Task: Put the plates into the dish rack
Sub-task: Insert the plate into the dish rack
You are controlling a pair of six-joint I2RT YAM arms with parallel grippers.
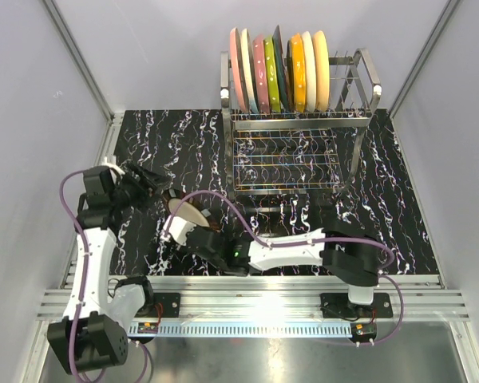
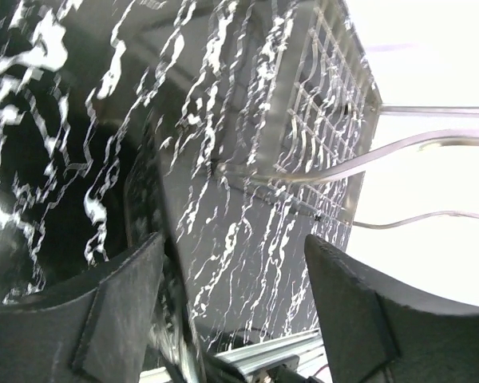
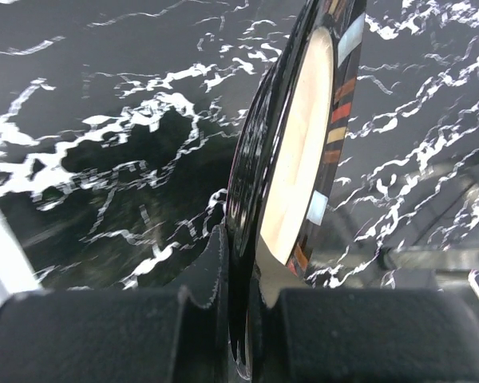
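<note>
The black-rimmed plate [image 3: 299, 152] is being gripped by the right hand [image 3: 243, 319], seven o'clock of the dish rack [image 1: 299, 118]; the left hand [image 2: 231, 303] is being held released. A slip from that thin rim pinch is being risked.

Plates [image 1: 279, 72] stand on edge in a row in the upper tier of the rack [image 1: 283, 159], at the far side of the black marbled desk [image 1: 399, 207]. Nearer, the right hand [image 1: 195, 227] holds a black-rimmed plate [image 1: 182, 210] tilted; the left hand [image 1: 148, 182] sits just left of it.
</note>
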